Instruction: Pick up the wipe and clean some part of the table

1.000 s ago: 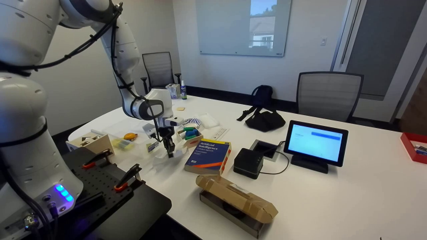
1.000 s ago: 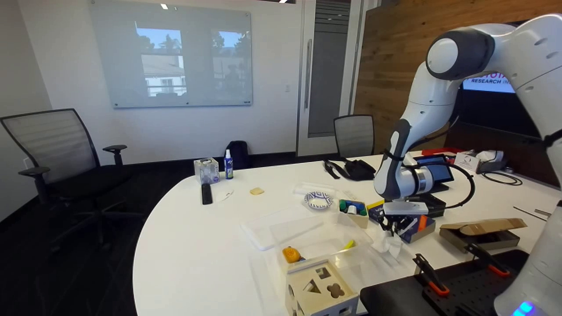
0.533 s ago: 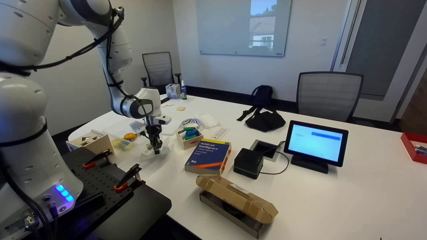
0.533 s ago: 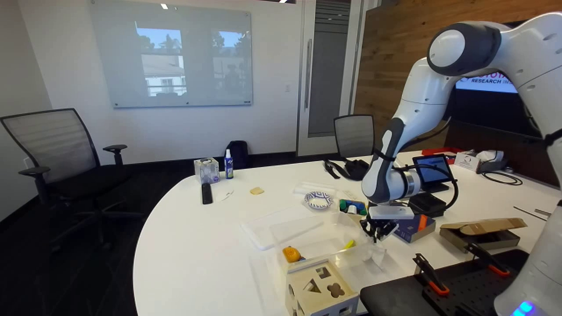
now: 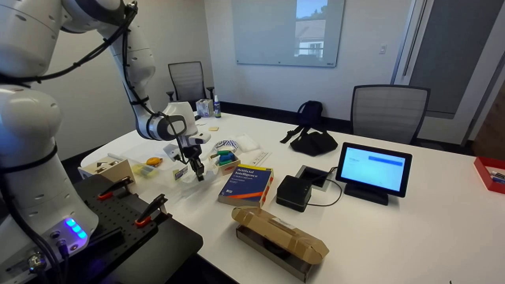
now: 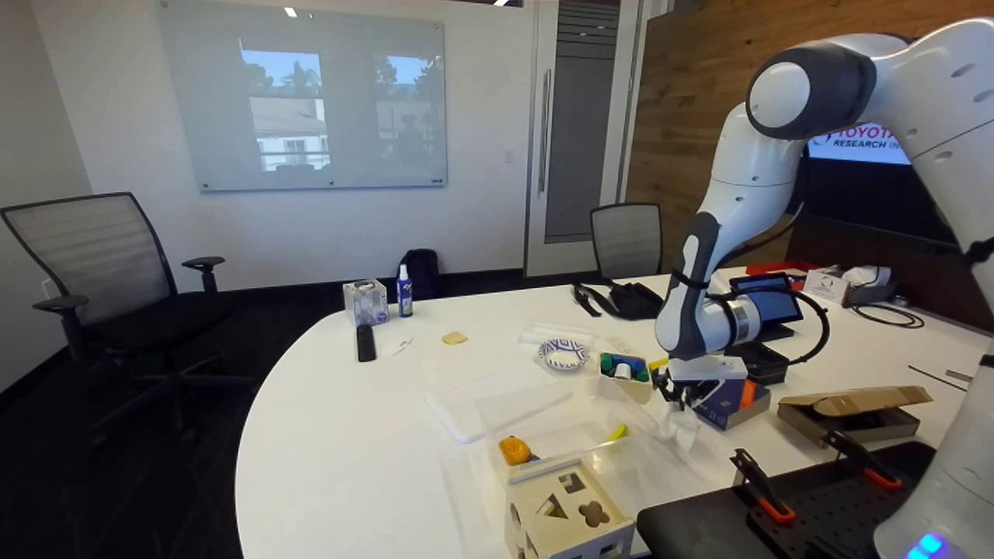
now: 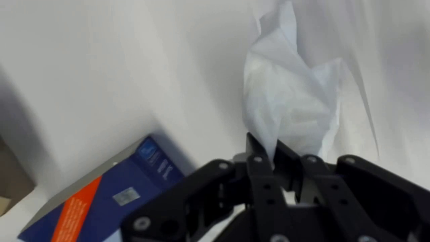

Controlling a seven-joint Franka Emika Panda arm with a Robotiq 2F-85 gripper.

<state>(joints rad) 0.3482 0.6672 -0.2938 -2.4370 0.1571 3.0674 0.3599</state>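
My gripper [image 7: 263, 137] is shut on a thin white crumpled wipe [image 7: 289, 97], pinched between the two black fingertips. The wipe hangs out past the tips in folds. In the exterior views my gripper [image 5: 200, 177] [image 6: 682, 402] points down low over the large white table [image 5: 394, 240] [image 6: 326, 458], between the blue book and the clear plastic bin. The wipe [image 6: 682, 427] hangs below the fingers at the table surface; whether it touches along its whole length I cannot tell. In an exterior view it blends pale into the table.
The blue book [image 5: 246, 185] lies beside the gripper; it also shows in the wrist view [image 7: 134, 191]. A box of markers [image 6: 625, 373], a clear bin [image 6: 536, 411], a wooden shape box [image 6: 571, 508], a cardboard box [image 5: 280, 236] and a black stand [image 5: 173, 244] are around it.
Holding the wipe, my gripper first moved from beside the book toward the clear bin. It has since moved back toward the book. The other objects have not moved.
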